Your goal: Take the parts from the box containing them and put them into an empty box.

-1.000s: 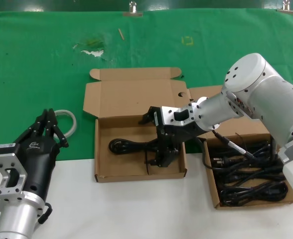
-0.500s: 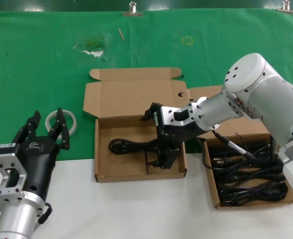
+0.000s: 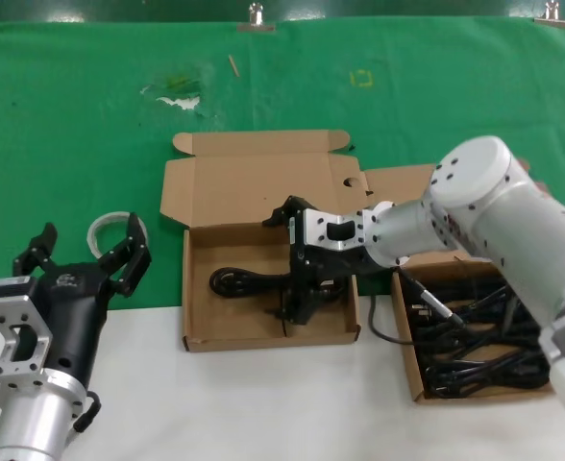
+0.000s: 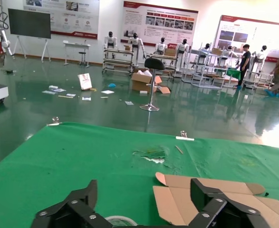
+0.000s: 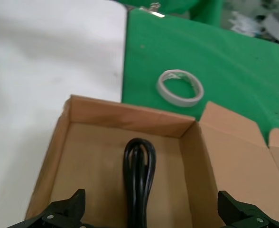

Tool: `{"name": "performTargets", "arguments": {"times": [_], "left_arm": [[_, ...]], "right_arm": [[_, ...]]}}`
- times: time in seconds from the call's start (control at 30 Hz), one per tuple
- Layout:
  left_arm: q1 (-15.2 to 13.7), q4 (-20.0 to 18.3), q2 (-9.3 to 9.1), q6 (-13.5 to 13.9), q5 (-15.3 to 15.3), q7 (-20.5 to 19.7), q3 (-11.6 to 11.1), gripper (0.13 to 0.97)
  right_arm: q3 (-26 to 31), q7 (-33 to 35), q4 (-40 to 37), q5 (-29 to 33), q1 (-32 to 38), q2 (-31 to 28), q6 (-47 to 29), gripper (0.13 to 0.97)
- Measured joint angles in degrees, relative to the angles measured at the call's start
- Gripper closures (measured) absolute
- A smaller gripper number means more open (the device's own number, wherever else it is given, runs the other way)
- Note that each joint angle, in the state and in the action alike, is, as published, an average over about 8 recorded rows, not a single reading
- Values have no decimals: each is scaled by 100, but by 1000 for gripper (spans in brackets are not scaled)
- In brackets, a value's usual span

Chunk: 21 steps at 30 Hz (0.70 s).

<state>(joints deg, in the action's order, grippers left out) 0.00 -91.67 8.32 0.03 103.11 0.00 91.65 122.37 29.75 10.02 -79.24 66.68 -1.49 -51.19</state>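
Right gripper [image 3: 300, 288] positioned low inside the middle box [image 3: 198, 338], fingers spread wide, nothing clamped. One black cord [image 3: 254, 281] lying flat on that box's floor, looped end toward the wall on the robot's left, directly beneath the spread fingers. Remaining cords [image 3: 475, 351] heaped in the box at right [image 3: 409, 370]. Left gripper [image 3: 83, 259] parked at near left above the table edge, fingers also spread, holding nothing. Roll of tape [image 3: 108, 230] on green cloth [image 3: 90, 115] just beyond it.
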Motion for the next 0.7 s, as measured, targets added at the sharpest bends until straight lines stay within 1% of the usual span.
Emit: {"name": "performTargets", "arguments": {"times": [0.07, 0.1, 0.37, 0.5, 0.7], "left_arm": [[0, 0, 0, 0, 0, 0, 0, 454], [0, 0, 0, 0, 0, 0, 0, 454], [0, 0, 0, -1, 0, 0, 1, 280], [0, 0, 0, -1, 0, 0, 1, 280], [0, 0, 0, -1, 1, 0, 1, 200]], "right_arm": [[-83, -81, 221, -64, -180, -42, 138, 129], [-125, -121, 332, -97, -271, -64, 208, 129], [-479, -465, 1275, -373, -1041, -245, 799, 129], [-658, -638, 1751, -513, -1430, -337, 1098, 129], [-929, -898, 2472, -724, -2019, -475, 1549, 129]]}}
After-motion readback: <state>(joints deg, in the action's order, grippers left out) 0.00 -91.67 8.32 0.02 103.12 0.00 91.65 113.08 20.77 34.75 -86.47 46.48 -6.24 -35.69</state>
